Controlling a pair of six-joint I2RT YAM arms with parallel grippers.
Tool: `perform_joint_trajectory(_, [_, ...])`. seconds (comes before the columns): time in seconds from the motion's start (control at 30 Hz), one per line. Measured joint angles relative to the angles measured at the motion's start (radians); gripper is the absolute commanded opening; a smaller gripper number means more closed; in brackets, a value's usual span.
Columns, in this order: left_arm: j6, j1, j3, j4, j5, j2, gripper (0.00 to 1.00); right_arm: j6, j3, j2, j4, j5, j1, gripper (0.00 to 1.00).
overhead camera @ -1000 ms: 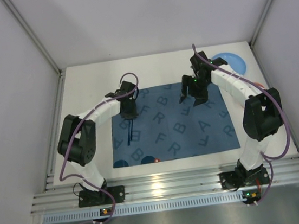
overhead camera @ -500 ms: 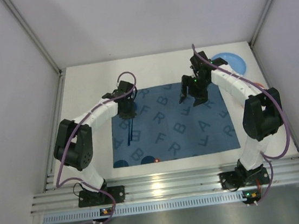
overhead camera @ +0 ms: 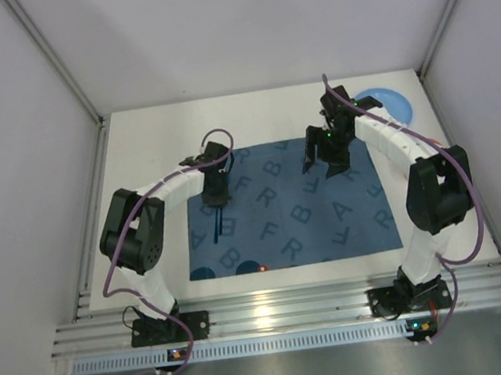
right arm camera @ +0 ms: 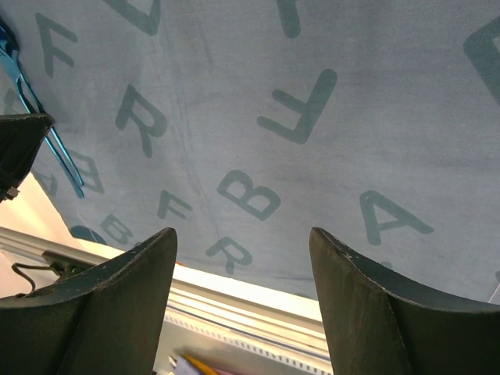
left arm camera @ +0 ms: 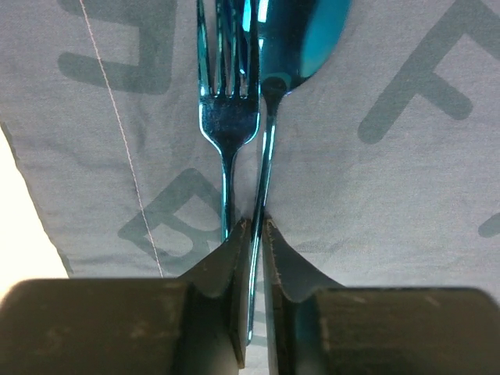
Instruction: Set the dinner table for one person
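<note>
Pinching the spoon [left arm camera: 301, 35] by its thin handle, your left gripper [left arm camera: 251, 228] is holding glossy blue metal with its fingers nearly together. The fork [left arm camera: 228, 117] is lying tight beside it and risks being dragged along, and the slick handle may slip. Your right gripper [right arm camera: 241, 234] is hanging wide apart, empty, over the soft lettered placemat [right arm camera: 328, 94] covering the flat white table [overhead camera: 137, 156].

On a blue letter-printed cloth placemat [overhead camera: 308, 208], thin dark-blue cutlery [overhead camera: 214, 230] is seen laid near the left edge, its far end under the left gripper [overhead camera: 217, 201].
</note>
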Motion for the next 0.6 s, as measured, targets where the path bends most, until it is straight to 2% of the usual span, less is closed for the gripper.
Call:
perform_joint_trajectory(0.03, [0.0,0.0,0.0,0.001,0.0,0.002,0.03,0.0,0.0,0.0,0.0,0.0,0.0,0.69])
perform_joint_trajectory(0.07, [-0.002,0.0,0.0,0.002,-0.001,0.002,0.0,-0.002,0.0,0.001,-0.001,-0.001,0.0,0.69])
perform_joint_trajectory(0.43, [-0.002,-0.004,0.02,-0.025,-0.018,0.006,0.0,-0.006,0.0,0.02,-0.001,-0.003,-0.011,0.69])
perform_joint_trajectory(0.6, [-0.003,-0.003,0.142,-0.13,-0.021,0.006,0.0,-0.005,0.027,0.019,-0.016,-0.003,-0.014,0.69])
